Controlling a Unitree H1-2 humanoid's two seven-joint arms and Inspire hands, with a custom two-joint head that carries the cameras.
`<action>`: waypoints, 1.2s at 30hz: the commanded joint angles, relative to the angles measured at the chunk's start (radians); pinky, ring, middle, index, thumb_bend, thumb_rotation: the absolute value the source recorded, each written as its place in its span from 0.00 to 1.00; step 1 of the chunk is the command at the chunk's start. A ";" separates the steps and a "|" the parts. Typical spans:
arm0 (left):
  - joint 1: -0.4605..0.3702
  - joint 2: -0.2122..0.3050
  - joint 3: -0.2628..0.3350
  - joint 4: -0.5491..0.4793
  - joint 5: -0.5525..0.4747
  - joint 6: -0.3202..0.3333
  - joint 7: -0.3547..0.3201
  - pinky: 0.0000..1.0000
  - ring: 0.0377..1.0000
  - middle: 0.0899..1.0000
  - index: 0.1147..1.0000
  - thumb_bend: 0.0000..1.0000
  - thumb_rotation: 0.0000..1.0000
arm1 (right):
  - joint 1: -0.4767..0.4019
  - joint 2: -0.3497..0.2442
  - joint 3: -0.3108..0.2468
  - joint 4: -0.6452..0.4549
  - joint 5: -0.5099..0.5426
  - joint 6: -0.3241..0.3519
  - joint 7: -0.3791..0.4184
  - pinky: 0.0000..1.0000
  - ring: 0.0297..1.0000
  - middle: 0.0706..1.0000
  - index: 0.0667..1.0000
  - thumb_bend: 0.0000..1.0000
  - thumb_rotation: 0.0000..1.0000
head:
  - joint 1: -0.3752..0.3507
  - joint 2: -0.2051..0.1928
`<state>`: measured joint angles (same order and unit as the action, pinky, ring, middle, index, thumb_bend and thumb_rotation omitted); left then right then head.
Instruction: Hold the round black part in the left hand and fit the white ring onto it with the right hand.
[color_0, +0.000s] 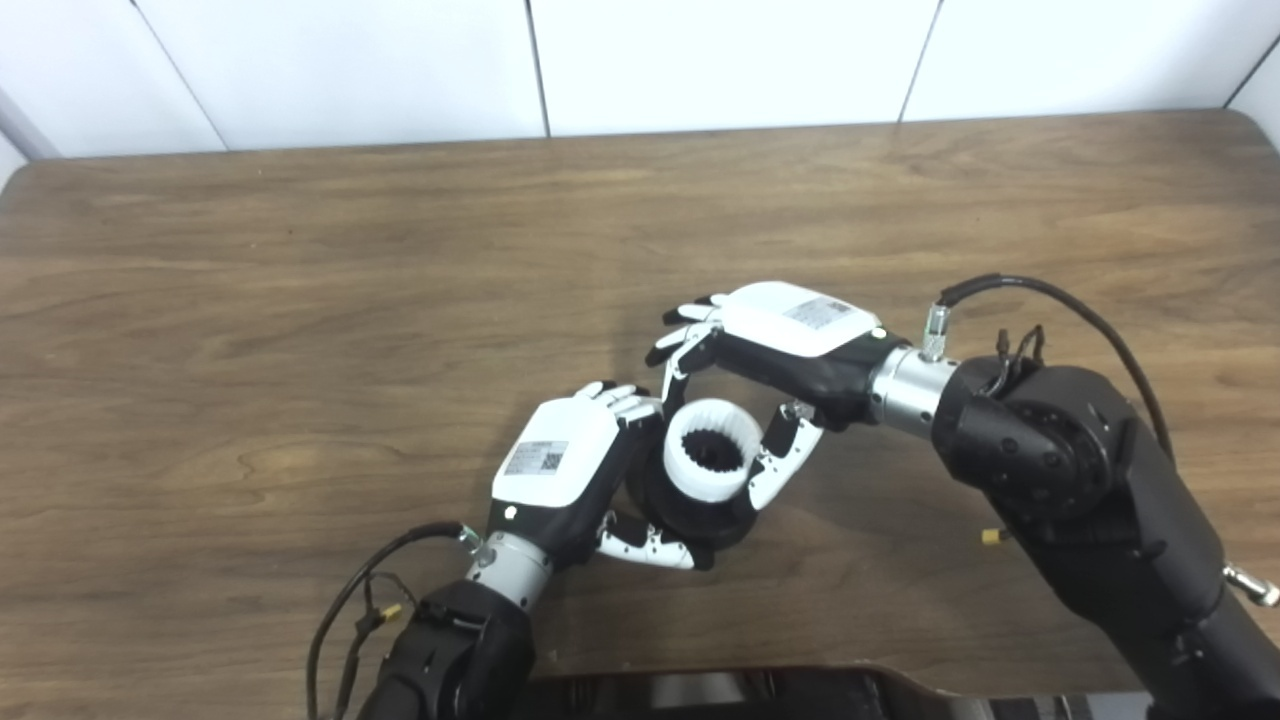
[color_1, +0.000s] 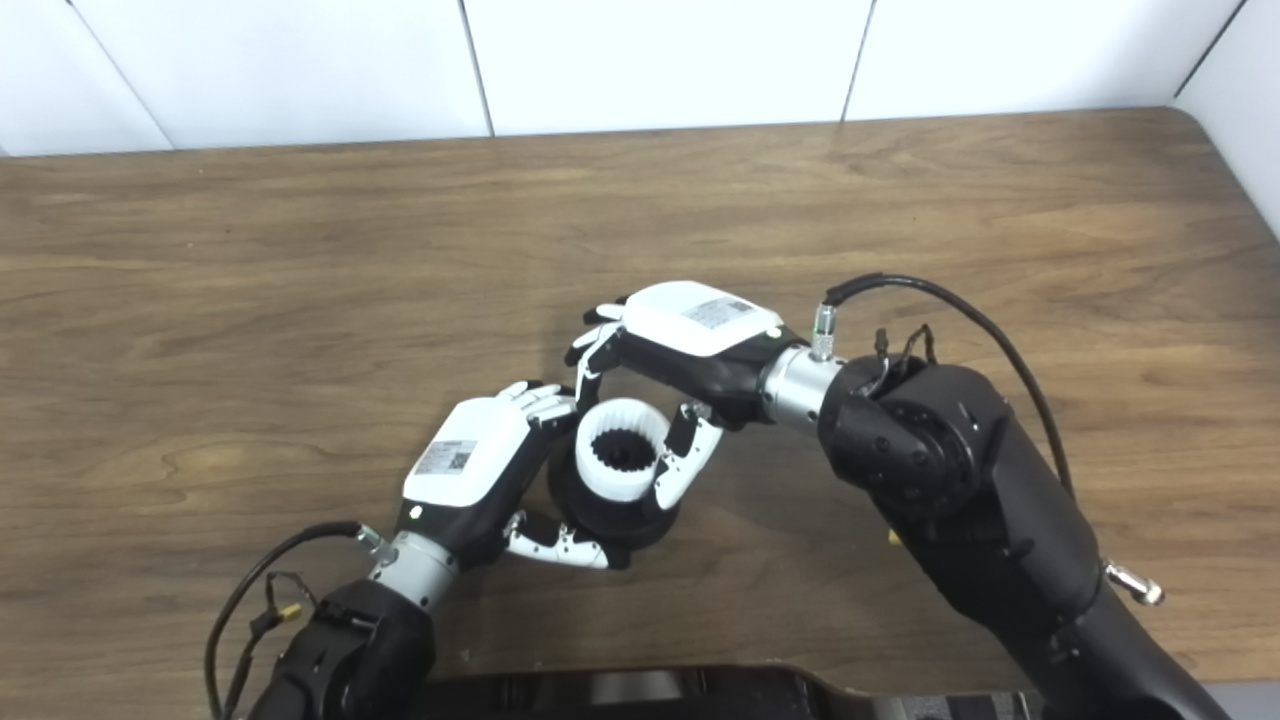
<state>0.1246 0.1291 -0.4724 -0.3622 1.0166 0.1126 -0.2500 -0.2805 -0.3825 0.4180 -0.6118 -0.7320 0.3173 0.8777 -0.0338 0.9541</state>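
The round black part (color_0: 700, 522) sits low over the table's front middle, wrapped by my left hand (color_0: 570, 465), whose thumb curls under its near side. The white ring (color_0: 712, 450), ribbed on the inside, sits on top of the black part. My right hand (color_0: 770, 350) reaches in from the right, fingers at the ring's far side and thumb against its right edge, pinching it. The ring stands proud above the black part; whether it is set into it at all, and how deep it sits, I cannot tell.
The brown wooden table (color_0: 300, 300) spreads to the left, right and back. A white panelled wall (color_0: 640, 60) stands behind its far edge. A dark part of the robot's body (color_0: 700, 695) shows at the bottom edge.
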 joint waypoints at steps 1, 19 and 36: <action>-0.003 -0.007 -0.009 -0.007 0.015 -0.003 -0.005 0.94 0.86 0.77 0.42 0.52 0.07 | -0.024 0.002 -0.005 -0.016 -0.007 -0.025 -0.022 1.00 0.97 0.84 0.45 0.53 0.14 | -0.001 0.001; -0.011 -0.010 -0.002 -0.008 0.006 0.002 -0.014 0.92 0.86 0.77 0.42 0.52 0.07 | 0.015 0.000 0.037 -0.102 -0.085 -0.092 0.017 1.00 0.97 0.84 0.45 0.52 0.13 | -0.004 0.004; -0.005 -0.004 0.002 -0.016 0.011 -0.004 -0.014 0.92 0.86 0.77 0.42 0.52 0.07 | 0.030 0.003 -0.018 -0.013 -0.065 -0.130 -0.024 1.00 0.96 0.83 0.45 0.52 0.14 | -0.016 0.006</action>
<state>0.1236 0.1235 -0.4698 -0.3625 1.0140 0.1084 -0.2557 -0.2385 -0.3660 0.4187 -0.6350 -0.7939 0.1998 0.8766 -0.0491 0.9587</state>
